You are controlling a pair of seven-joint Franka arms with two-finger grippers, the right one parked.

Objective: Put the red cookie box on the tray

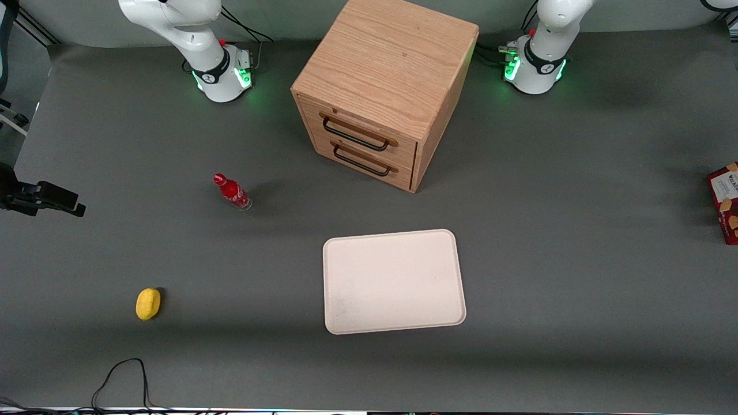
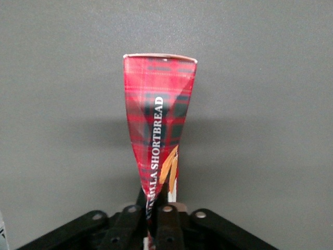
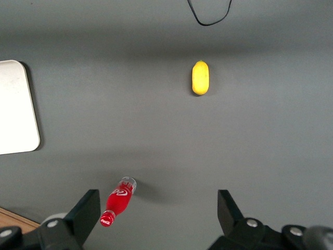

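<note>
cookie box (image 2: pixel 158 130) in the wrist view points straight away from the gripper (image 2: pixel 156 221), long and thin, standing out over the grey table (image 2: pixel 270 104). it is dark red with a checked pattern, white letters that read shortbread, and a bit of golden cookie picture. the gripper's black fingers (image 2: pixel 167 224) are pressed on the near end of the box, holding it. in the front view only one end of the box (image 1: pixel 725 202) shows, at the working arm's end of the table, well apart from the tray (image 1: pixel 393 281). the cream tray lies flat, in front of the wooden drawers (image 1: pixel 380 86). a small red bottle (image 1: pixel 232 192) and a yellow lemon (image 1: pixel 148 304) lie toward the parked arm's end.
</note>
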